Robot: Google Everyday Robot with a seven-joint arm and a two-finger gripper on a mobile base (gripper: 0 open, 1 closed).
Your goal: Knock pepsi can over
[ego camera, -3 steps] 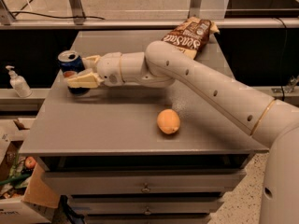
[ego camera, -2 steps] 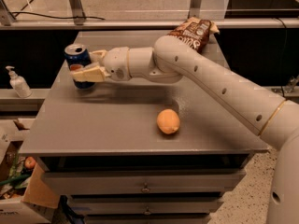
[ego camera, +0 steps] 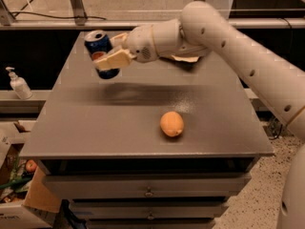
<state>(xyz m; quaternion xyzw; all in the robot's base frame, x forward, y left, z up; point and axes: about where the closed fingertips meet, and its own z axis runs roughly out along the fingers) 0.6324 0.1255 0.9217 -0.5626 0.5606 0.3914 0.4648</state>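
The pepsi can [ego camera: 96, 43], blue with a silver top, is at the far left of the grey table [ego camera: 95, 123], tilted with its top leaning left. My gripper [ego camera: 107, 52] reaches in from the right and holds the can between its cream fingers [ego camera: 114, 59], one in front of the can and one behind it. The can's lower edge is clear of the table surface.
An orange fruit [ego camera: 172, 123] lies near the table's front middle. A brown snack bag [ego camera: 185, 58] at the back is mostly hidden behind my arm. A soap bottle [ego camera: 18, 84] stands on a ledge left of the table. Boxes [ego camera: 19, 194] sit on the floor lower left.
The gripper with the can has moved up and to the right, and the can has gone from upright to tilted left.
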